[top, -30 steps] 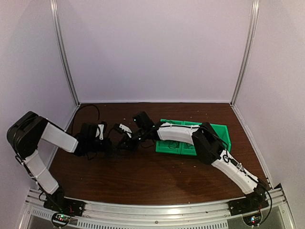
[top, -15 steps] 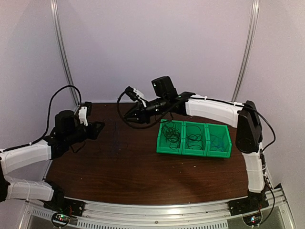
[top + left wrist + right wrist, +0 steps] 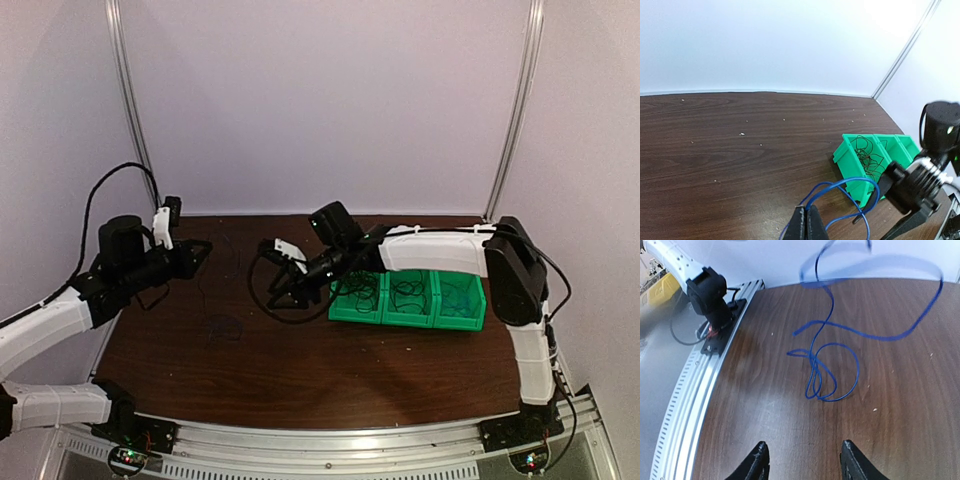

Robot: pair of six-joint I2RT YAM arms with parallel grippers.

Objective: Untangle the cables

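Rail (image 3: 330, 438) runs along the 6 o'clock edge. Past it is a wide bare band of table (image 3: 330, 375), the biggest free room, stretching round to 4 o'clock. Blue cable (image 3: 814, 377) lies in a few loose loops on the wood at about 9 o'clock, apart from the left edge, with one strand climbing off the surface. Left gripper (image 3: 807, 220) is at 10 o'clock, raised over the table and clenched on that blue strand, which arcs out in a loop ahead of the fingers. Right gripper (image 3: 803, 443) is just off centre toward 11 o'clock, jaws spread with nothing between them, over the wood with the loops ahead of it. Green bins (image 3: 400, 313) sit three in a row at 2 o'clock, just behind the right wrist, with black cables (image 3: 865, 152) bunched in the left and middle compartments and blue cable in the right one. The bins' right end is near the 3 o'clock edge. A strip of open wood separates the bins from the back wall (image 3: 320, 120) at 12 o'clock.
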